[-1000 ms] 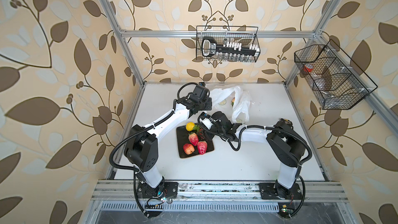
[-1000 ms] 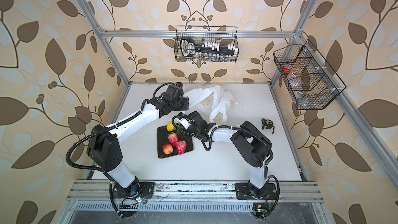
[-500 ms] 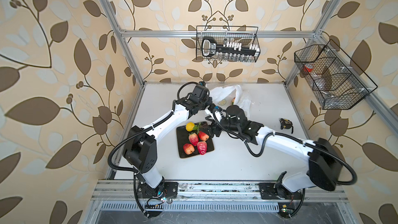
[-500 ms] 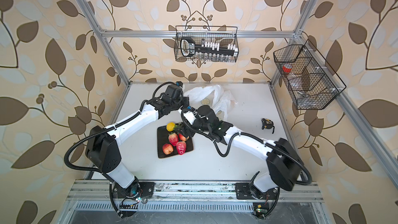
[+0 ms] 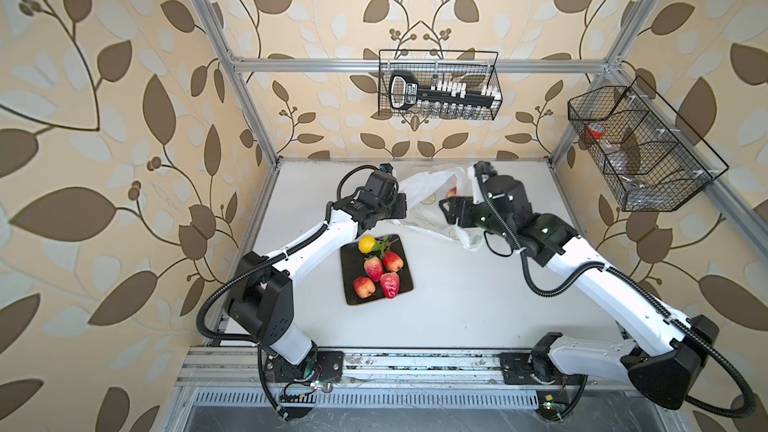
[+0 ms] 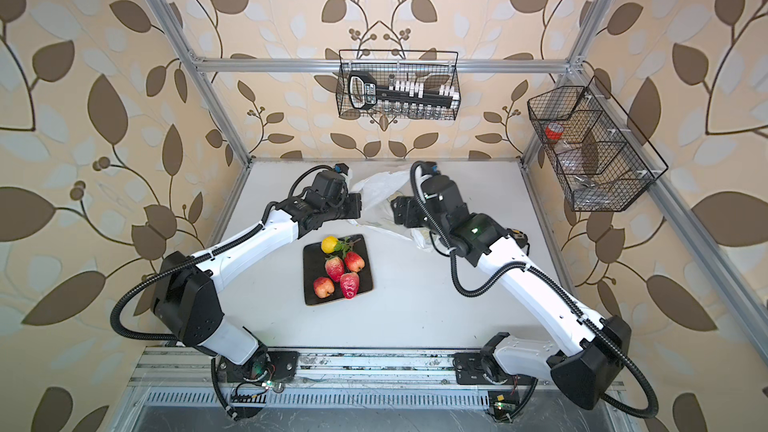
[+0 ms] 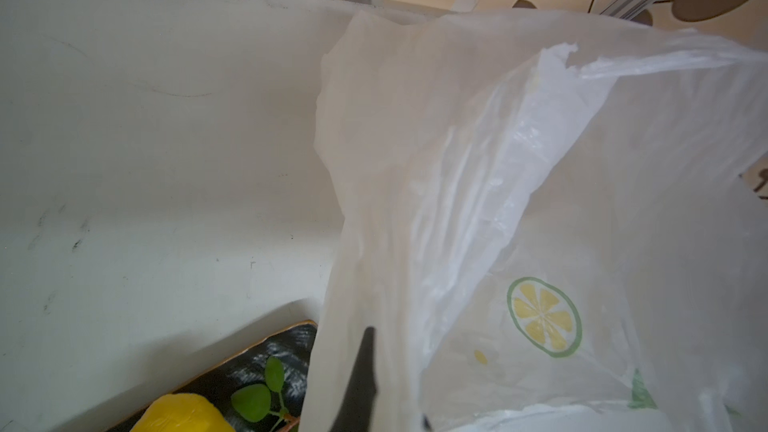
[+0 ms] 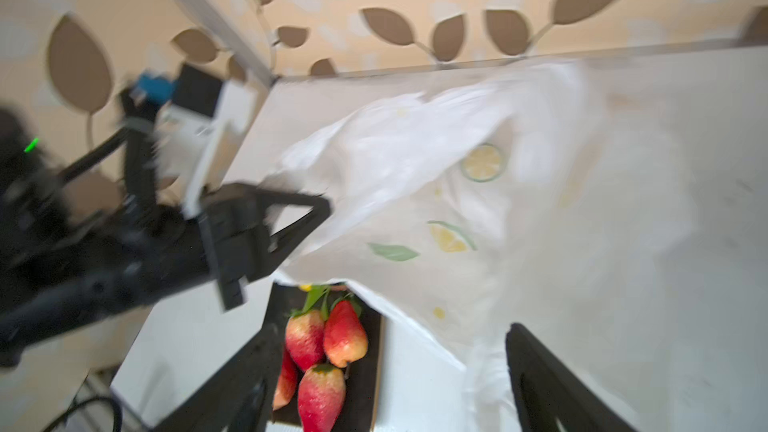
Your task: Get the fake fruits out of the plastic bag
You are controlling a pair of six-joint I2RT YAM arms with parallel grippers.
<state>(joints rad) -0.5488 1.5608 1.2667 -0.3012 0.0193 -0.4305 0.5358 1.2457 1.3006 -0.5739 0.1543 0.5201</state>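
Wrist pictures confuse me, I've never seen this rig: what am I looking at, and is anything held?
Two robot arms stand at a white table. Both top views look down from overhead; each wrist picture comes from a camera on one arm. The left arm has its jaws shut on an edge of the plastic bag. The right arm has open, empty jaws near the bag. A black plate carries a yellow fruit, four red fruits and a green sprig. Another red fruit shows inside the bag.
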